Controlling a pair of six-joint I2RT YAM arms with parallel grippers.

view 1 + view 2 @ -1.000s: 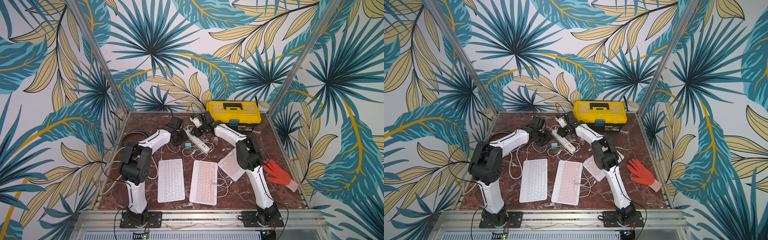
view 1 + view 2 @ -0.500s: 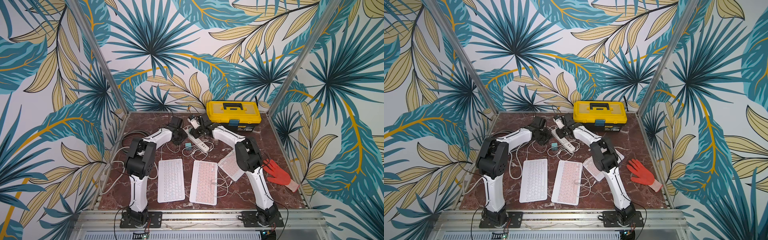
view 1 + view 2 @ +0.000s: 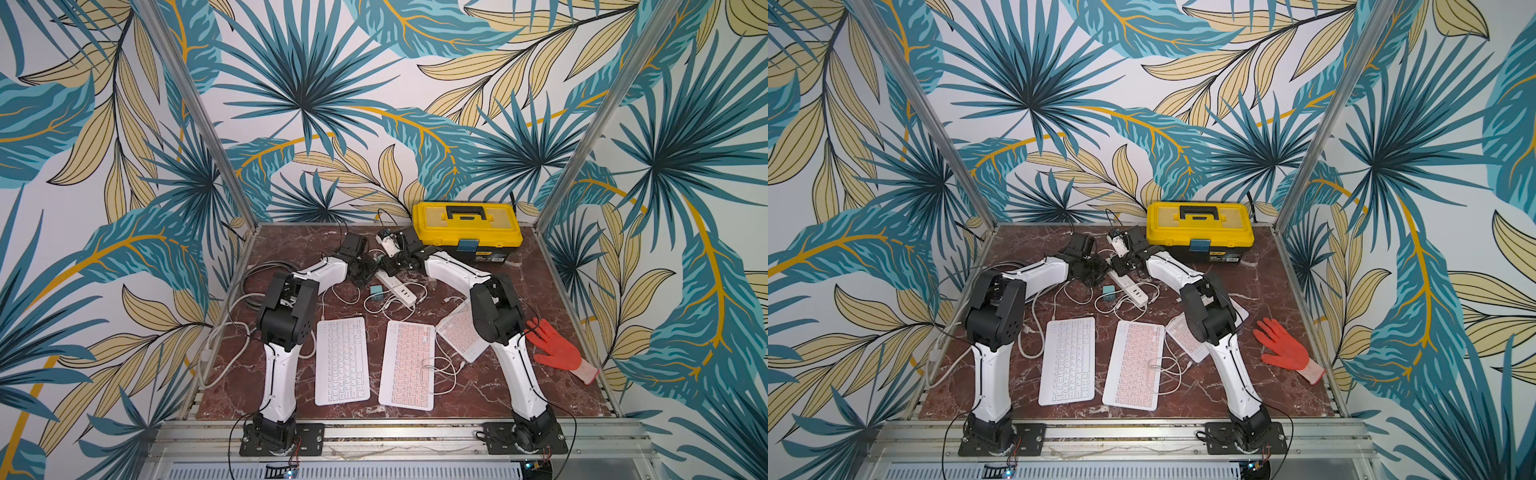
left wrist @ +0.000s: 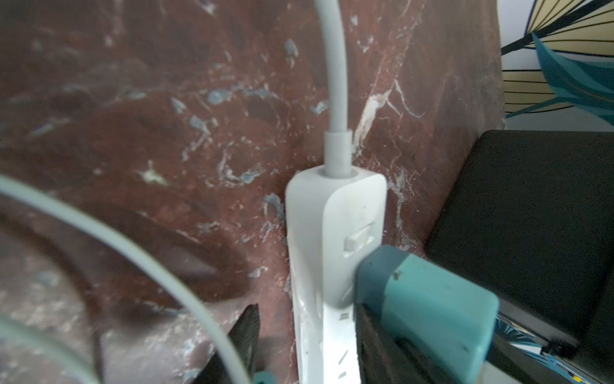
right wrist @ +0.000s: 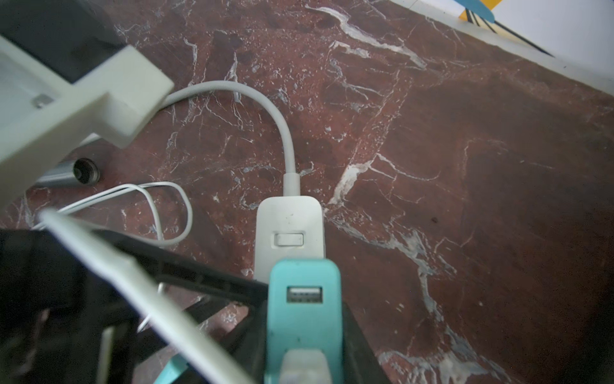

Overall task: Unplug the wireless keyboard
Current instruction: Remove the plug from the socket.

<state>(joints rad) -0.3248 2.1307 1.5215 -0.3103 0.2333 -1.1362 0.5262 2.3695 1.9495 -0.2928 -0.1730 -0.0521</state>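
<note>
Three flat keyboards lie at the front of the table: a white one, a pink one with a thin white cable looped beside it, and a second pink one partly under my right arm. At the back lies a white power strip. A teal USB charger sits in it, a white plug in its near port. My right gripper is shut on that charger. My left gripper straddles the strip, open, with bare marble between one finger and the strip's side.
A yellow toolbox stands at the back right, close behind my right wrist. A red glove lies at the right edge. Thick grey cables coil at the left. A second teal adapter and tangled thin cables lie beside the strip.
My left arm's elbow has swung to the right while its gripper stayed at the strip. My right wrist has shifted slightly left, still on the charger.
</note>
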